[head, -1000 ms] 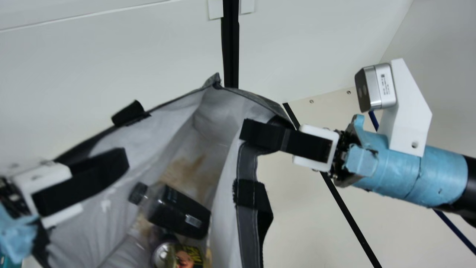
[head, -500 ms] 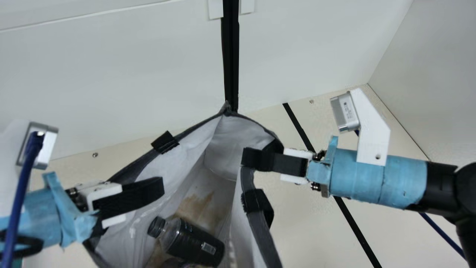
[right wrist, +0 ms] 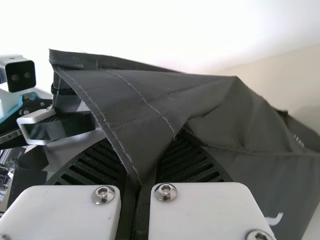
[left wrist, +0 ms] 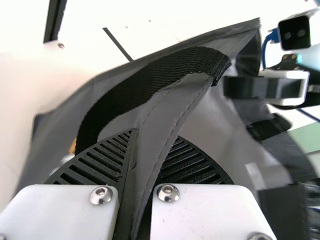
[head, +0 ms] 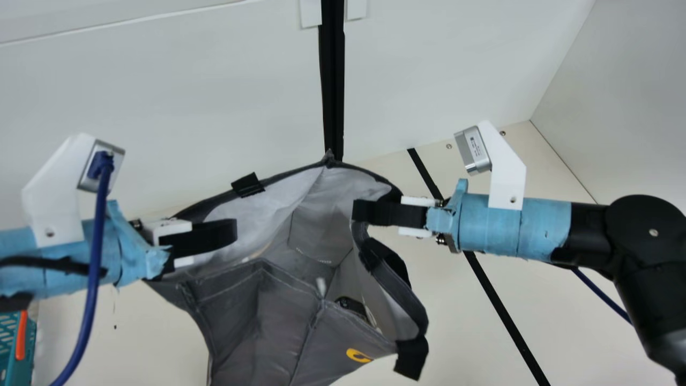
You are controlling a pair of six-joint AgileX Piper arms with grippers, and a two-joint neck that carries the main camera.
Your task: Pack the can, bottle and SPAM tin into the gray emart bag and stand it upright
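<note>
Looking through the main view, I have a cream counter crossed by a slanting black strip, with small screws near its back edge, and pale walls rising behind, one carrying a black upright post. A teal basket with an orange piece sits at the lower left corner. For print, I find a small sticker on my right wrist camera and a yellow mark on the gray emart bag. The bag sits mid-view between my arms, mouth spread, charcoal cloth outside and paler lining within, seams crossing its near face, black tabs and straps along the rim. I can make out a dark item inside, but cannot tell which one it is, nor whether the bag's base touches the counter. My left end effector is closed on one side of the rim, my right end effector on the opposite side. In the left wrist view, a stitched gray fold is pinched between the ribbed fingers, a black webbing strap arches just beside it, and my right end effector shows farther off; behind lies pale surface with a short dark strip and a screw. In the right wrist view, I've got another stitched fold clamped between the fingers, with a white curved mark and a tiny row of pale marks on the cloth.
</note>
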